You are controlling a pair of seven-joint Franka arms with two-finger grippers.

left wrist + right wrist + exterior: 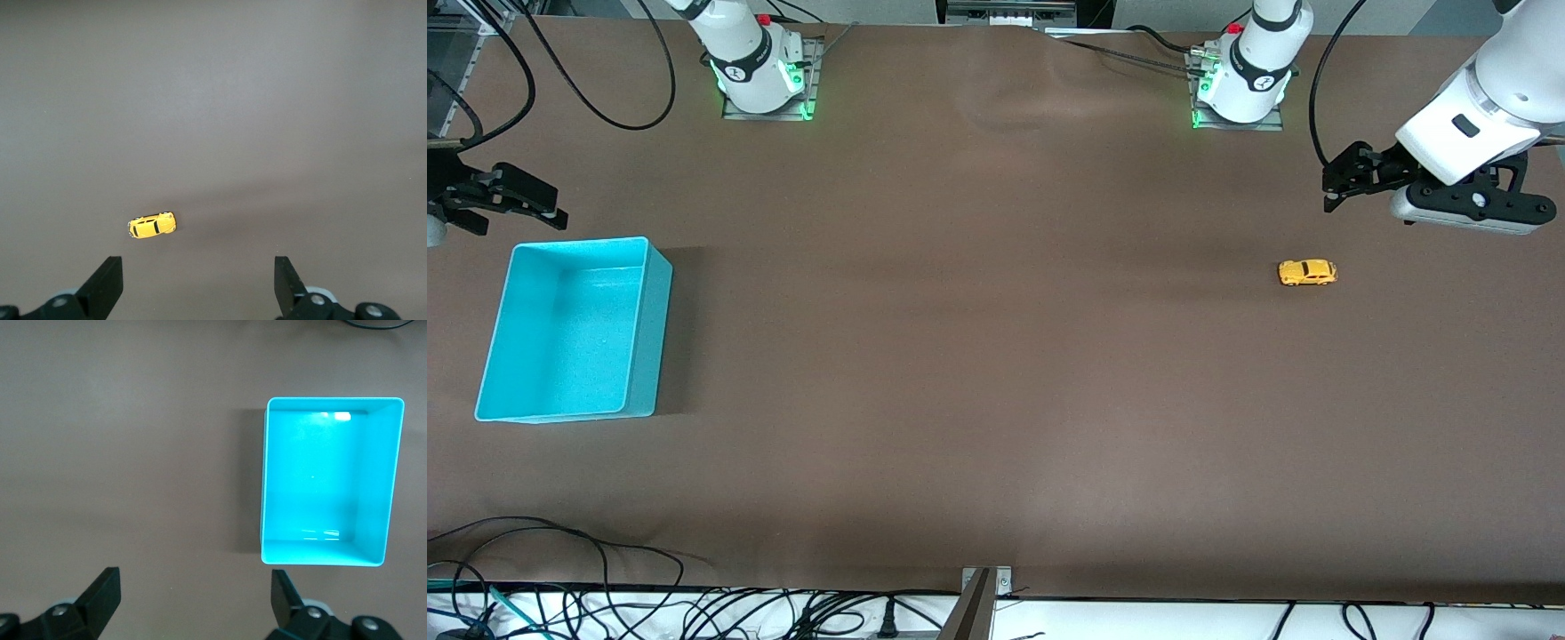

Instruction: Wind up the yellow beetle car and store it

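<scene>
The yellow beetle car (1307, 272) stands on its wheels on the brown table toward the left arm's end. In the left wrist view the car (152, 225) lies apart from the fingers, off to one side. My left gripper (1332, 188) hangs open over bare table close to the car, and nothing is between its fingers (198, 280). My right gripper (559, 209) hangs open and empty over the table at the right arm's end, beside the turquoise bin. In the right wrist view (195, 593) only brown table shows between its fingers.
The turquoise bin (649, 338) is empty and stands toward the right arm's end; its wall (373, 487) also shows in the right wrist view. Both arm bases (760, 67) (1240, 80) stand along the table's edge farthest from the camera. Loose cables (605, 604) run along the nearest edge.
</scene>
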